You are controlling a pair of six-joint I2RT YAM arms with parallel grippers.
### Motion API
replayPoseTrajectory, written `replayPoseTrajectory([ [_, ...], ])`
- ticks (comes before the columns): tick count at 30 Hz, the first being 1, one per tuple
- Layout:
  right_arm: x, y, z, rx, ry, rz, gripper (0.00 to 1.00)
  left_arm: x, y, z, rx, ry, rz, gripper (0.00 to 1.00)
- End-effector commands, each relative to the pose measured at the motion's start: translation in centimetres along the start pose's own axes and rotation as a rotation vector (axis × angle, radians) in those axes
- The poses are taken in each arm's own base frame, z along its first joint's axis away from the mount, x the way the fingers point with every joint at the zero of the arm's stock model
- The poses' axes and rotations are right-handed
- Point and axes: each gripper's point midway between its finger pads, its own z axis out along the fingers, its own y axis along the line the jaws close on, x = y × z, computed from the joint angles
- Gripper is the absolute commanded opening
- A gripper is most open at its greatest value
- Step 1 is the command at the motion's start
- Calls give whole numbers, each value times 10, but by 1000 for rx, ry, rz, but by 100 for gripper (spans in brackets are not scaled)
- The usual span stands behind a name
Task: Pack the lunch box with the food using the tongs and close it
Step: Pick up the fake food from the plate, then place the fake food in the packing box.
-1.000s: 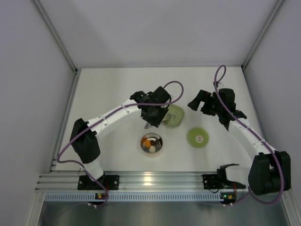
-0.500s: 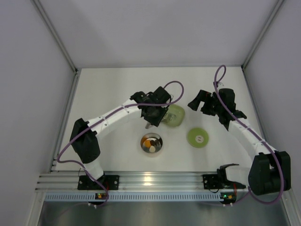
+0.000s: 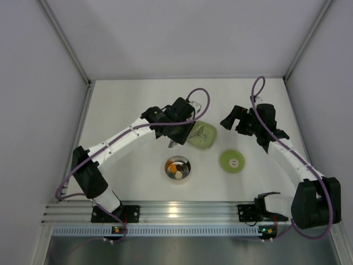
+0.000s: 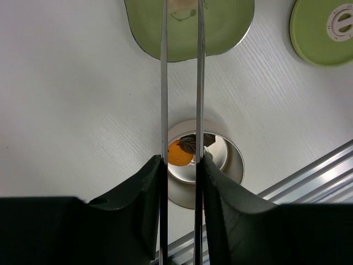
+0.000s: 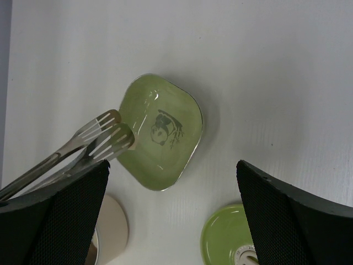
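Note:
My left gripper [image 4: 181, 160] [image 3: 181, 130] is shut on the tongs [image 4: 164, 83], squeezing their two slim arms nearly parallel. Their slotted tips [image 5: 109, 134] hang over the near-left edge of the pale green dish [image 5: 165, 132], with a whitish piece of food [image 4: 182, 5] pinched between them. The steel lunch box [image 3: 177, 167] [image 4: 223, 161] stands below the gripper and holds an orange piece [image 4: 177, 154], a dark piece [image 4: 189, 144] and whitish ones. Its green lid [image 3: 233, 161] [image 4: 324, 28] lies flat to its right. My right gripper [image 3: 233, 118] [image 5: 172, 165] hovers open and empty above the dish and lid.
The pale green rounded-square dish [image 3: 203, 136] has a panda print [image 5: 165, 131] on its floor. White walls enclose the table on three sides. An aluminium rail [image 3: 182, 211] runs along the near edge by the arm bases.
The left arm swung its elbow outward to the left and the gripper rose slightly, uncovering more of the green dish. The tongs were squeezed together. The right arm stayed still.

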Motion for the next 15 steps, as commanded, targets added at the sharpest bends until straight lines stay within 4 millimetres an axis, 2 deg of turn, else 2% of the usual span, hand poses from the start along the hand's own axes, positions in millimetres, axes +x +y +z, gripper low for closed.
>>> replayPoseTrajectory([
  [1,-13,14,-2,-37,-43,-44,96,-11,0,-34,17,-86,-13,30],
  [4,-13,14,-1,-37,-42,-44,96,1,1,-53,38,-73,-25,31],
  [9,-14,14,3,-38,-36,-36,96,35,5,-83,65,-36,-42,32],
  [15,-17,17,6,-49,-35,-27,96,74,8,-102,93,4,-87,32],
])
